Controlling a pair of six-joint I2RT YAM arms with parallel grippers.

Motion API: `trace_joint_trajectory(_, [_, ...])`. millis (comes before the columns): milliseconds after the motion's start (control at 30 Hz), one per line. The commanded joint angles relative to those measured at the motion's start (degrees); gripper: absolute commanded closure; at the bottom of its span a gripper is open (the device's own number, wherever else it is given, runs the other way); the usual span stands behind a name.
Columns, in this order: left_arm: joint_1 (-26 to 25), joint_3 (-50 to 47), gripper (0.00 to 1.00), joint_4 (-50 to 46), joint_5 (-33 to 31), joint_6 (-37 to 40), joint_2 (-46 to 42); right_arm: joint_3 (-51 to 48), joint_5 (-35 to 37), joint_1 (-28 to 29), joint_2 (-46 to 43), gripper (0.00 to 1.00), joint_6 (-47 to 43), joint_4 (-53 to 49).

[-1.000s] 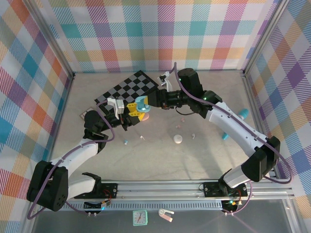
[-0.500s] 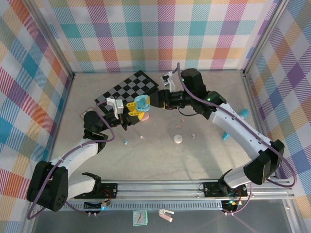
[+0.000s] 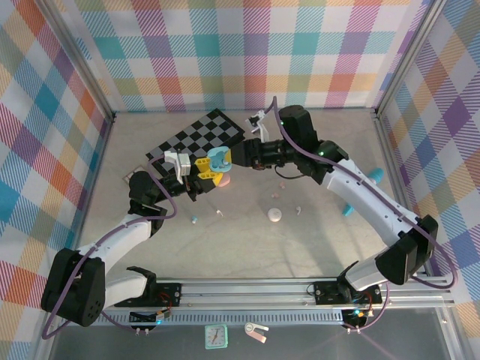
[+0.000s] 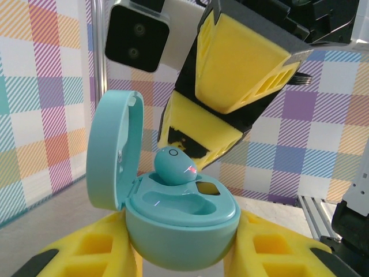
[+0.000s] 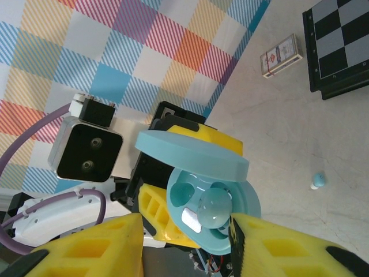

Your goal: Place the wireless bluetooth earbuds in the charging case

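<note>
your left fingers (image 4: pixel 81 254) clamp the teal charging case (image 4: pixel 179 231), lid open, with one teal earbud (image 4: pixel 174 165) resting at one socket and the other socket empty. your right fingers (image 4: pixel 230 69) flank that bud; you can't tell whether they grip it. on the beige table (image 3: pixel 247 247): one pale case (image 3: pixel 274 215), one loose teal bud (image 3: pixel 193 220), one checkerboard (image 3: pixel 199 135). plaid walls surround it.
</note>
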Motion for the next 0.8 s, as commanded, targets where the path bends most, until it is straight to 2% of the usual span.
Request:
trace_joint_trajectory(0, [-0.5,1.8,0.75,2.1,0.6,1.1,-0.5,2.3,-1.8,0.6,1.1,0.57,0.2,1.4])
trace_joint_trajectory(433, [-0.5,1.7,0.75,0.1,0.5,2.6,-1.3,3.5,-2.4,1.0,2.5,0.58,0.3,1.5])
trace_joint_trajectory(567, [-0.4,1.6,0.75,-0.1,0.1,3.0,-1.4,3.9,-2.3,1.0,2.3,0.55,-0.5,0.6])
trace_joint_trajectory(767, [1.0,1.4,0.75,-1.0,0.0,2.6,-1.4,-0.3,1.1,0.9,-3.6,0.47,-5.5,0.1])
